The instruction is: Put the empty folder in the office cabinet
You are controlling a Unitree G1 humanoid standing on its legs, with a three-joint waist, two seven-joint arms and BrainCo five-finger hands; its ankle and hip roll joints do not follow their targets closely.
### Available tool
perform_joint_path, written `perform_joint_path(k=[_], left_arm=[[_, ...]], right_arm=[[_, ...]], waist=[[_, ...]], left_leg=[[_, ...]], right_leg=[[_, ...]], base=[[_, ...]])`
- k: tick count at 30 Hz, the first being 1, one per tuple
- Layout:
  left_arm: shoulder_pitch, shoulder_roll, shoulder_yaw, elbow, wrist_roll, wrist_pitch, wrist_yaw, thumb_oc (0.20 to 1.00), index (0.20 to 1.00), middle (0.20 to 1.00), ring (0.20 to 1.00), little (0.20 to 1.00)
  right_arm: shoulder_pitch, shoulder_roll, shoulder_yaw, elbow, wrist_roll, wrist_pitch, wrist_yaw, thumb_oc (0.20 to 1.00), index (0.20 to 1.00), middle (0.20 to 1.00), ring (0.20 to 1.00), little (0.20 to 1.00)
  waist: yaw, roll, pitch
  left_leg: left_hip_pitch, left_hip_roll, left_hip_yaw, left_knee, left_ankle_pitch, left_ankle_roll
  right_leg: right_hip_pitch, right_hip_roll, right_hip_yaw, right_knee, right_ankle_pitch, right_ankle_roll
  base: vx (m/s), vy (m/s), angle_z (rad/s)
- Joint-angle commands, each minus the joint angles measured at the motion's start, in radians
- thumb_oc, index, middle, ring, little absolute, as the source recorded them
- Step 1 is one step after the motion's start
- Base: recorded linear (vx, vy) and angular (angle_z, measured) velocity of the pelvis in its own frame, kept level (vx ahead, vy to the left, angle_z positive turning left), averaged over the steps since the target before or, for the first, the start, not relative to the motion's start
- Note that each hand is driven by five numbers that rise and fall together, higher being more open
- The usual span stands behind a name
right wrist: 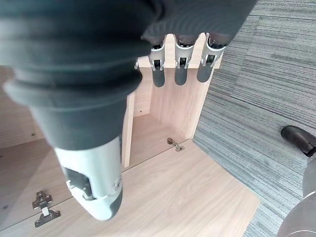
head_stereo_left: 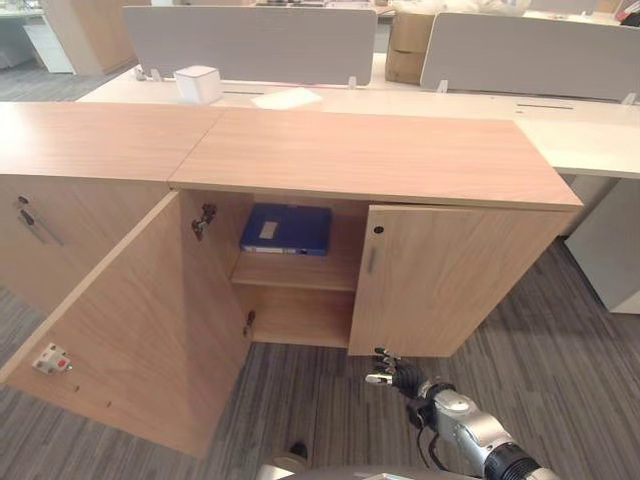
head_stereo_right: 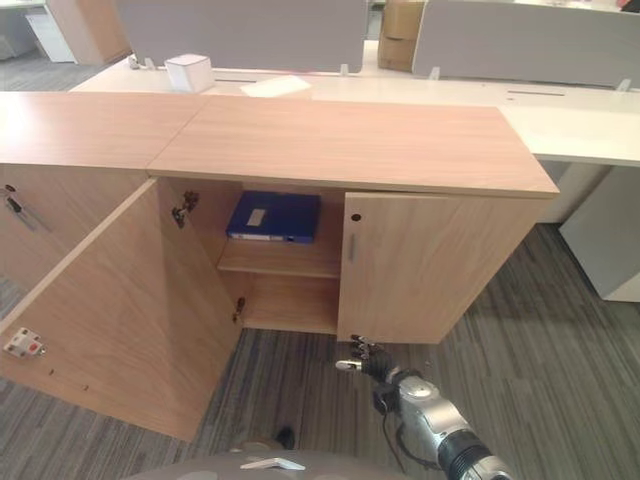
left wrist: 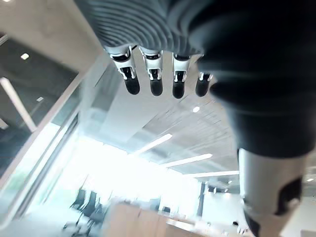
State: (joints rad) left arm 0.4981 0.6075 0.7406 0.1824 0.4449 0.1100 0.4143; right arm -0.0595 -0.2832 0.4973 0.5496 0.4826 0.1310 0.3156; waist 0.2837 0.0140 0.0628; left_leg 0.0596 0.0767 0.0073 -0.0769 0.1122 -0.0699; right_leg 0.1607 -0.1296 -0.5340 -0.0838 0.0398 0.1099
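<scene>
The blue flat-lying folder [head_stereo_left: 286, 228] rests on the upper shelf of the low light-wood office cabinet [head_stereo_left: 375, 155], at about 11 o'clock from the right hand [head_stereo_left: 397, 376] and well apart from it. By this placement the deposit step appears done; the remaining work is judged to be closing up.

Risks from here: the wide left-hand cabinet door [head_stereo_left: 130, 320] stands swung fully out toward 8 o'clock, and any step or arm sweep in that direction could strike it and strain its hinges. The right-hand cabinet door [head_stereo_left: 440, 275] is slightly ajar, just beyond the right hand at 12 o'clock; a careless lift could knock its edge. The folder's front edge lies near the shelf lip, so a hard door slam could shift it.

Hands: the right hand hangs low before the cabinet, fingers relaxed and straight, holding nothing. The left hand [left wrist: 153, 74] points up toward the ceiling, fingers extended side by side, empty.

Containers: upper shelf holds the folder alone; the lower compartment appears bare. A small white box [head_stereo_left: 198, 84] sits on the desk behind, at 11 o'clock.
</scene>
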Motion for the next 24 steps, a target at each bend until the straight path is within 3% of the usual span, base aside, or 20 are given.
perform_joint_path(k=[1, 4, 8, 24], left_arm=[[-0.050, 0.064, -0.048, 0.052, -0.118, -0.062, -0.017, 1.000, 1.000, 1.000, 1.000, 1.000], [-0.099, 0.043, -0.141, 0.158, -0.233, -0.088, -0.020, 1.000, 1.000, 1.000, 1.000, 1.000], [-0.112, 0.027, -0.184, 0.213, -0.291, -0.105, -0.025, 1.000, 1.000, 1.000, 1.000, 1.000], [-0.284, -0.019, -0.321, 0.185, -0.468, -0.177, -0.030, 1.000, 1.000, 1.000, 1.000, 1.000]], right_arm=[[-0.060, -0.006, 0.023, -0.061, 0.022, -0.021, 0.014, 1.000, 1.000, 1.000, 1.000, 1.000], [-0.083, -0.005, 0.041, -0.050, 0.041, -0.022, 0.005, 1.000, 1.000, 1.000, 1.000, 1.000], [-0.087, 0.002, 0.043, -0.044, 0.070, -0.021, -0.001, 1.000, 1.000, 1.000, 1.000, 1.000], [-0.070, -0.023, 0.051, -0.051, 0.104, -0.038, -0.013, 1.000, 1.000, 1.000, 1.000, 1.000]], waist=[[-0.009, -0.034, -0.006], [-0.027, -0.032, 0.001], [-0.042, -0.035, 0.006], [-0.089, -0.074, 0.012]], left_leg=[[-0.003, -0.025, 0.016, -0.002, -0.109, -0.029], [-0.001, -0.023, 0.019, -0.002, -0.108, -0.028], [0.002, -0.021, 0.031, -0.002, -0.109, -0.026], [0.014, -0.009, 0.056, -0.005, -0.116, -0.027]], right_leg=[[-0.018, -0.011, -0.005, 0.024, -0.107, -0.019], [-0.017, -0.007, 0.001, 0.024, -0.108, -0.021], [-0.021, -0.005, 0.013, 0.024, -0.106, -0.021], [-0.022, 0.003, 0.040, 0.019, -0.103, -0.021]], base=[[-0.02, 0.004, 0.04], [0.00, 0.002, 0.01], [0.01, 0.011, -0.07], [0.00, 0.002, -0.03]])
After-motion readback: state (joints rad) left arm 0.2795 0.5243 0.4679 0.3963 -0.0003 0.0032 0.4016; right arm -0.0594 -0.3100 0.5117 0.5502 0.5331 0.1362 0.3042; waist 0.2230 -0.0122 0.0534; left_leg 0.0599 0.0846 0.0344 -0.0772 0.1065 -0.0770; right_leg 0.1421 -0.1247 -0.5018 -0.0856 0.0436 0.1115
